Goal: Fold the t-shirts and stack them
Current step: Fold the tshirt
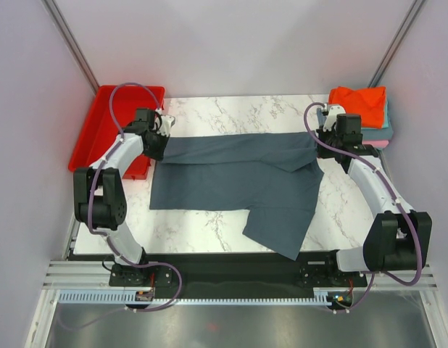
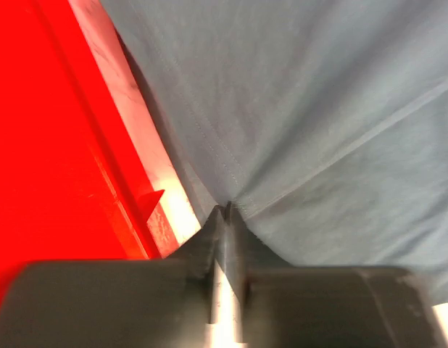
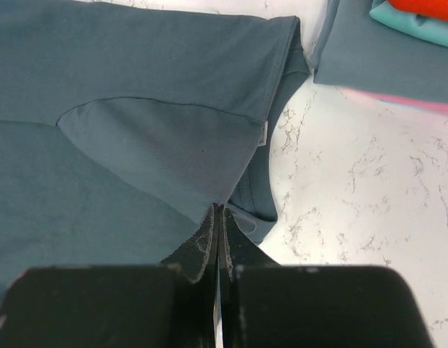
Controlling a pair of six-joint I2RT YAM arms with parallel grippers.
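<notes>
A large slate blue-grey t-shirt (image 1: 238, 181) lies spread across the marble table, its far edge lifted and stretched between both grippers, one sleeve hanging toward the front edge. My left gripper (image 1: 157, 141) is shut on the shirt's far left edge; in the left wrist view (image 2: 228, 210) the cloth (image 2: 318, 109) is pinched between the jaws. My right gripper (image 1: 320, 143) is shut on the far right edge, seen in the right wrist view (image 3: 218, 210) with the shirt (image 3: 137, 130) and its small white tag (image 3: 262, 135). A stack of folded shirts, orange-red (image 1: 359, 101) on top, sits at the far right corner.
A red plastic tray (image 1: 108, 123) stands on the table's far left, close beside my left gripper; it also shows in the left wrist view (image 2: 57, 145). The stack's teal (image 3: 420, 27), grey-blue (image 3: 376, 65) and pink (image 3: 420, 103) layers show in the right wrist view. Grey walls enclose the table.
</notes>
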